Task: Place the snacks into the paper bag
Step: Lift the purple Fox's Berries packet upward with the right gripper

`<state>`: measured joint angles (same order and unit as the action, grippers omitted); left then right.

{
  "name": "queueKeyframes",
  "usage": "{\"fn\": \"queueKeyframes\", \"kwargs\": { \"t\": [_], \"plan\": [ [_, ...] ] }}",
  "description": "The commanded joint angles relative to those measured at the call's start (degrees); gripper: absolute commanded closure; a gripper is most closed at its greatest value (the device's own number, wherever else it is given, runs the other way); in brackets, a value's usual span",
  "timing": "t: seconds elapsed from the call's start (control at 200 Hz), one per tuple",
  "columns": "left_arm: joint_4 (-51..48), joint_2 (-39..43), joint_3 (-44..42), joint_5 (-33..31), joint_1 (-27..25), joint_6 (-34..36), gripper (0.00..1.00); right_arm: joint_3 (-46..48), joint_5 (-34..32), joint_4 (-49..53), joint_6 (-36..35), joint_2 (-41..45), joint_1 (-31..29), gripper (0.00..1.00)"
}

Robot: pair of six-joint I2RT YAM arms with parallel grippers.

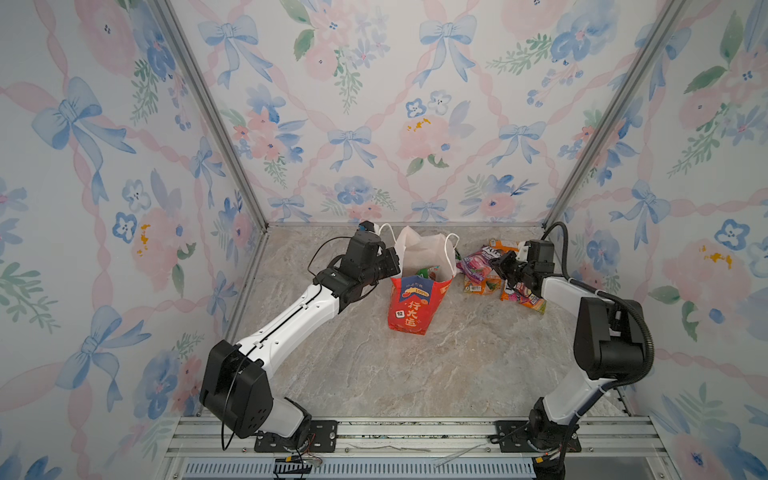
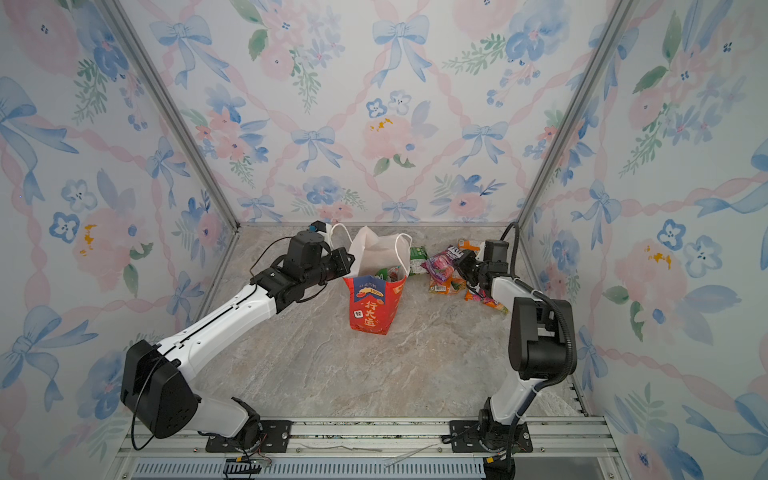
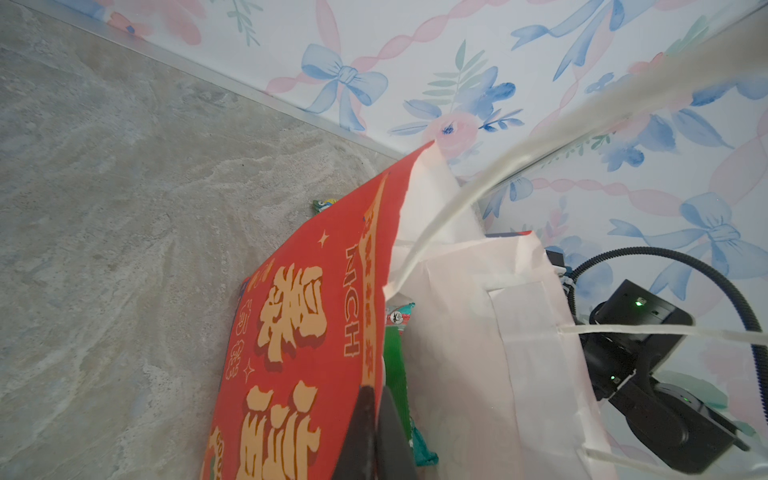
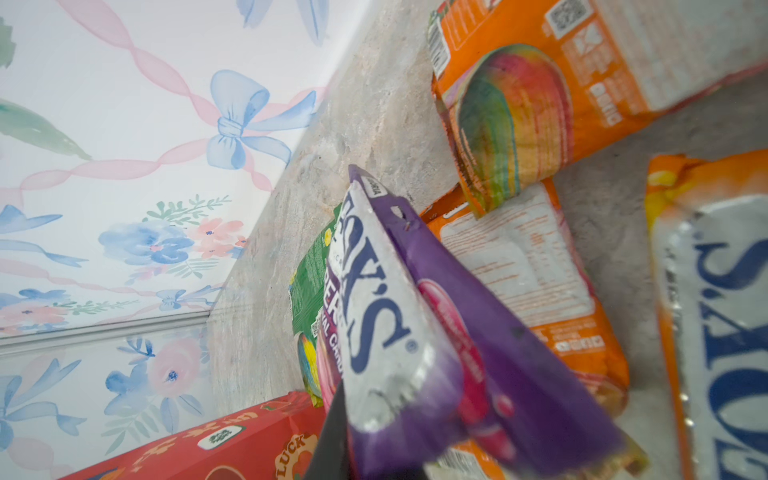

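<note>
Two packets at least sit inside the bag (image 1: 415, 307), with a green wrapper (image 1: 423, 272) poking up behind the front rim in both top views. So the job looks partly done. The rest of the snacks are in a pile (image 1: 482, 286) right of the bag, mid-frame toward the back wall.

The left gripper (image 3: 376, 419) is pressed together on the bag's left wall near the rim, one finger on the red outside and one on the white inside. That keeps the mouth open and facing up. The right gripper (image 1: 502, 266) is pinching the purple packet (image 4: 415, 332) by one short end, so its long axis sticks out from the fingers toward the bag. The far end tilts up over the orange packets (image 4: 519, 270). It's hard to tell from the top views whether it's fully clear of the pile.

What matters next is that the bag's mouth lies left of the right gripper in the top views and sits higher than the pile. A green packet (image 2: 417, 259) lies on the table (image 1: 415, 374) between them, just beside the bag's right wall. The right arm is the near one and it's got the goods, while the left is busy with the bag. The move is probably to lift, carry left over the right rim, and drop the packet end-first. The cord handles (image 3: 519, 153) flop around the mouth, so a snag there looks like the main risk.
</note>
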<state>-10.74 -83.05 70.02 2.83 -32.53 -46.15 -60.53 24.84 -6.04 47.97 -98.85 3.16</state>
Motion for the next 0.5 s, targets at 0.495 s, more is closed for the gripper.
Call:
{"fn": "queueKeyframes", "kwargs": {
  "t": [0.495],
  "plan": [
    [0.2,1.5,-1.4,1.6,0.2,-0.1,1.0,-16.7,-6.5,27.3,-19.2,16.8,-3.4,1.0]
  ]
}}
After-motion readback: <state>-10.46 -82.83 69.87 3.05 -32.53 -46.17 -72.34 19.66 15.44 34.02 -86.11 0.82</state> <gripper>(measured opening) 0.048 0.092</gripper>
